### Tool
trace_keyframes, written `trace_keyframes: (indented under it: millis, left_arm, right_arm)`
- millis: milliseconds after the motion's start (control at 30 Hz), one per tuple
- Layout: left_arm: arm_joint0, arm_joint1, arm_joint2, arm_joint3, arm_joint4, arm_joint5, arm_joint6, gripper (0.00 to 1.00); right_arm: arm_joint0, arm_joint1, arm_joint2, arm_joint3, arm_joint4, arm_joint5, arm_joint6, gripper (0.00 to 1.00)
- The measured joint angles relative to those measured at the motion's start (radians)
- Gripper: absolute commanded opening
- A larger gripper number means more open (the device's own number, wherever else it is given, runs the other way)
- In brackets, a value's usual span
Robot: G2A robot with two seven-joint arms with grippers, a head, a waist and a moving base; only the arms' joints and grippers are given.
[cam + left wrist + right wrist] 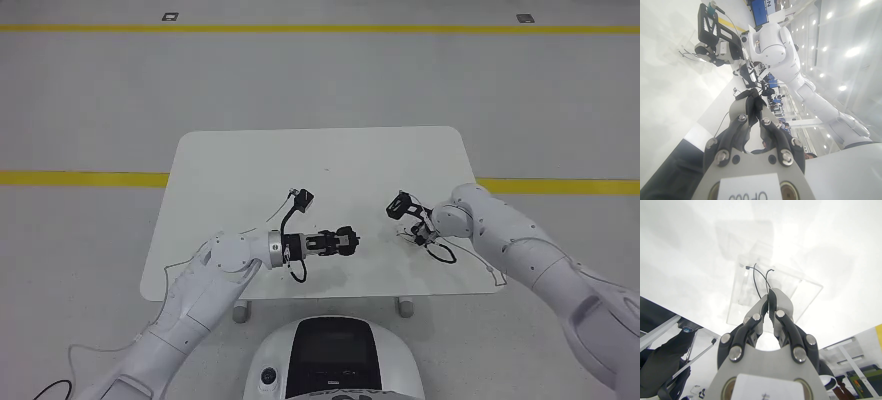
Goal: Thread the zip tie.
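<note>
A thin black zip tie is pinched in my right gripper, which is shut on it. Three strands rise from the fingertips and cross; one ends in a small square head. The tie hangs just over a clear plastic stand on the white table. In the left wrist view the right gripper points down at the same zip tie and stand. My left gripper hovers near the table's front middle, aimed at the right one, its fingers shut with nothing seen between them.
The right arm's black camera mount sits just above its gripper, and the left arm's stands beside its wrist. A black cable loops by the right wrist. The table's front edge lies close below both grippers.
</note>
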Motion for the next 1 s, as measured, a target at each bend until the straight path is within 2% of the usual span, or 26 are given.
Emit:
trace_keyframes:
  millis: [133, 400, 1000]
  left_arm:
    - [0.0, 0.0, 0.0, 0.0, 0.0, 0.0, 0.0, 0.0]
    - [0.0, 0.0, 0.0, 0.0, 0.0, 0.0, 0.0, 0.0]
    - [0.0, 0.0, 0.0, 0.0, 0.0, 0.0, 0.0, 0.0]
  right_arm:
    - [-0.002, 0.0, -0.005, -0.003, 0.006, 0.0, -0.004, 0.04]
    - [0.005, 0.003, -0.031, -0.028, 0.039, 0.0, 0.003, 0.11]
    - [0.032, 0.002, -0.097, -0.013, 0.054, 0.0, -0.04, 0.12]
